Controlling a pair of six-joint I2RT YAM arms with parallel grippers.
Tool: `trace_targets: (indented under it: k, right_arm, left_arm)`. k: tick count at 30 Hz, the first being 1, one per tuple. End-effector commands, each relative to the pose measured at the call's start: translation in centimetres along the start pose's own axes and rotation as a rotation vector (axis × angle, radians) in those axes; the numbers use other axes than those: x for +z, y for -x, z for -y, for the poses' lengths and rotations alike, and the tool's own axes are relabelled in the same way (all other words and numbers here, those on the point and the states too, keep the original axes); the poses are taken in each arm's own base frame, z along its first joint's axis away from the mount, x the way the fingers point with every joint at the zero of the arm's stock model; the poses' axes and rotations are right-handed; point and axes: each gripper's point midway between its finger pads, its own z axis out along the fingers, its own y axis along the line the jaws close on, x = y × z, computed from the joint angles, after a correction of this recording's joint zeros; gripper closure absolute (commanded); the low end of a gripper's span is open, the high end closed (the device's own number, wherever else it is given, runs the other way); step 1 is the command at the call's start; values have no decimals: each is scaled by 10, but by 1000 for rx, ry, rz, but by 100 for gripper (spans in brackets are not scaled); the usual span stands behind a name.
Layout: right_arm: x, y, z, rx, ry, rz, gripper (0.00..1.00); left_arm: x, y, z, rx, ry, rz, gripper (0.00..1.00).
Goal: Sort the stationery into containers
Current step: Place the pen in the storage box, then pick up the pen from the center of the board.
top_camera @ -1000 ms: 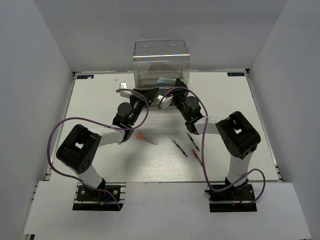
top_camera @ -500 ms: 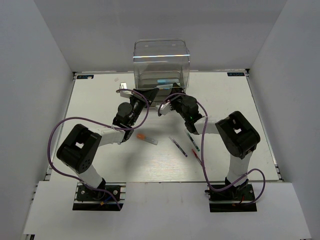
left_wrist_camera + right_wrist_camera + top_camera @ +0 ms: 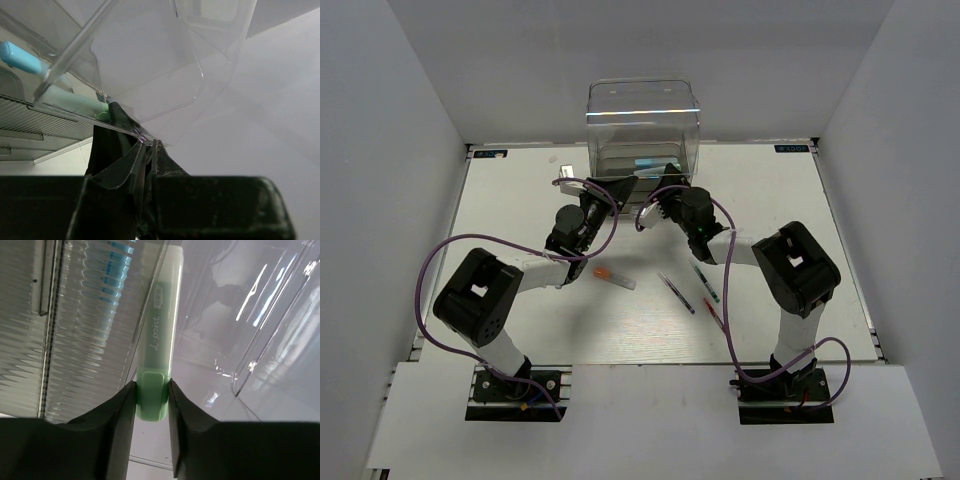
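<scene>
Right gripper [image 3: 152,390] is opening around the cap end of the mint-green marker [image 3: 162,330], one finger on each side. The marker's body runs up the middle of the right wrist view along a clear wall edge of the clear organiser [image 3: 643,120]. A ribbed floor lies just to its left and curved clear walls crowd in on its right.

Left gripper [image 3: 148,150] pinches the thin lower lip of a clear drawer [image 3: 150,75], its jaws almost closed on the plastic. A light-blue marker [image 3: 20,57] lies inside at the upper left of that view.

From above, the two grippers sit near one another at the organiser's front foot, in the upper centre of the table [image 3: 520,200]. The orange-capped marker [image 3: 613,278], dark pen [image 3: 676,292], green pen [image 3: 705,283] and red pen [image 3: 713,313] lie well apart from them, toward the lower centre.

Compared with a second ago, the right gripper has shifted down a little. The left arm and the loose pens have not moved.
</scene>
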Motion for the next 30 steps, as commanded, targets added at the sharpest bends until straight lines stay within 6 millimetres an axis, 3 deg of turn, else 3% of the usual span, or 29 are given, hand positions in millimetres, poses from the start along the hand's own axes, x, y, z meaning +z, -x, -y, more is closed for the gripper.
trace_targets:
  k: [1, 8, 13, 16, 17, 18, 20, 21, 22, 27, 28, 30]
  right_arm:
    - [-6, -8, 25, 37, -69, -16, 60]
    - [-16, -4, 36, 112, -86, 27, 55]
    - [-26, 3, 31, 149, -71, 85, 55]
    - [-41, 8, 47, 203, -97, 135, 55]
    - [-45, 19, 33, 221, -52, 187, 55]
    - [-51, 20, 39, 231, -60, 205, 55]
    - [-62, 35, 25, 282, 16, 286, 55]
    - [-70, 36, 39, 293, -4, 317, 55]
    - [-76, 47, 22, 311, 69, 364, 55]
    - [-104, 73, -5, 473, 253, 480, 56]
    - [-114, 81, -20, 547, 348, 492, 56]
    - [-126, 93, -18, 652, 463, 557, 55]
  left_arm:
    - [3, 9, 27, 1, -82, 25, 100]
    - [3, 9, 27, 1, -82, 25, 100]
    - [3, 9, 27, 1, -82, 25, 100]
    - [3, 9, 27, 1, -82, 25, 100]
    - [3, 9, 27, 1, -82, 25, 100]
    - [3, 9, 27, 1, -82, 25, 100]
    - [3, 9, 27, 1, -82, 25, 100]
    - [3, 9, 27, 1, -82, 25, 100]
    - [3, 9, 27, 1, -82, 25, 100]
    - [3, 9, 27, 1, -82, 25, 100]
    - [3, 9, 27, 1, -82, 25, 100]
    - [1, 8, 24, 1, -73, 22, 100]
